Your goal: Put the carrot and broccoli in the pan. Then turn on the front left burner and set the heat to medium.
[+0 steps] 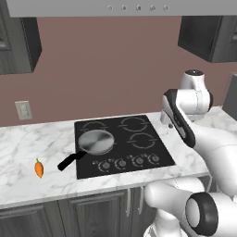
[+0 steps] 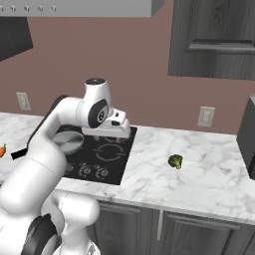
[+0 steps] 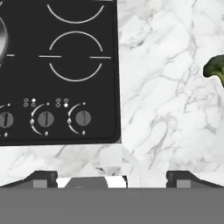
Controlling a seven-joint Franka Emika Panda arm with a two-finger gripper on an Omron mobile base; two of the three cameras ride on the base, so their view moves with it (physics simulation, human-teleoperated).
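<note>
Tool (image 3: 111, 180): the hand view shows two dark finger tips set wide apart at the bottom with nothing between them, so I read it as open and empty. It hangs above the bare marble just off the right edge of the cooktop (image 1: 123, 144), near the front of the counter (image 2: 209, 179).

Pan (image 1: 96, 141): sits on the cooktop's front left burner, bowl empty, black handle running off the cooktop's left edge and out over the counter toward its front. Being on the target burner already, it needs no moving; only the vegetables have to come to it.

Carrot (image 1: 39, 168): lies on the counter left of the cooktop, near the front edge, just beyond the tip of the pan handle, not touching it. Tapered end points to the front.

Broccoli (image 2: 175, 161): stands alone on the counter right of the cooktop, well apart from it, roughly midway between back and front edge. In the hand view it sits at the right margin, partly cut off.

Knobs (image 3: 46, 118): a row along the cooktop's front edge. Which one serves the front left burner I cannot tell.

Judgement: neither vegetable is in the pan, so the task is at its start. With the tool on the right side of the cooktop, the broccoli is the nearer pick. The floret is bumpy and rounded, so a grip across the head could slip; closing low near the stalk looks safer.
</note>
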